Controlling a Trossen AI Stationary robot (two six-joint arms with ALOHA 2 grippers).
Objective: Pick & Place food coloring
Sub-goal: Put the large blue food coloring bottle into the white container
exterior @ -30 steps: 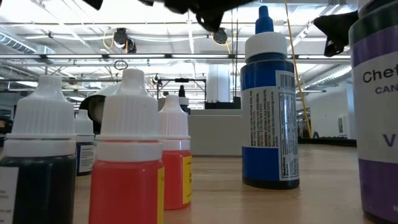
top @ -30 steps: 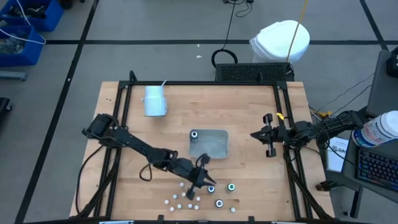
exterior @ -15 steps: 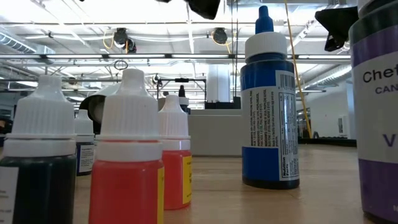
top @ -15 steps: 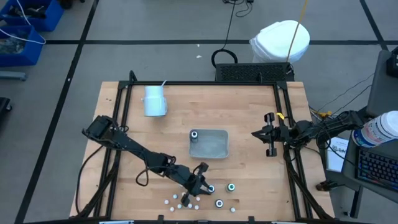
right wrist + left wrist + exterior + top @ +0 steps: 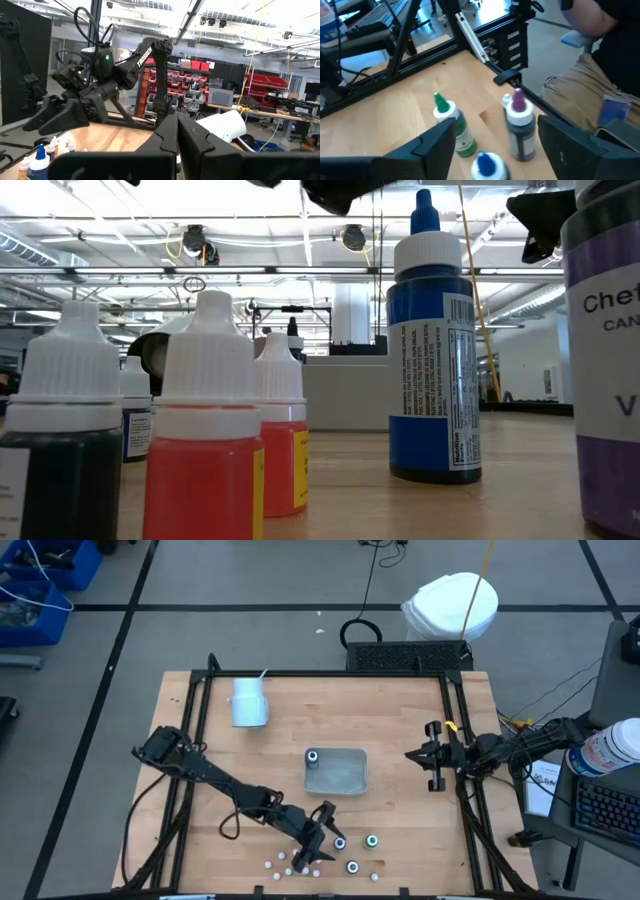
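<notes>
Food coloring: small bottles clustered at the table's 6 o'clock edge, one more standing in the grey tray at centre. Concrete floor crossed by dark lines surrounds the wooden table. White cup lies at 11 o'clock. Left gripper, fingers spread and holding nothing, hangs over the cluster; right gripper, clenched and empty, waits at 3 o'clock.

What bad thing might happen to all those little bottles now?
The left claw hangs open right above the blue-topped bottle, with the green-topped bottle and purple-topped bottle crowded close. Coming down, a finger might knock a neighbour over. Tiny white-capped bottles stand near the table's front edge, so a bump may roll one off.
</notes>
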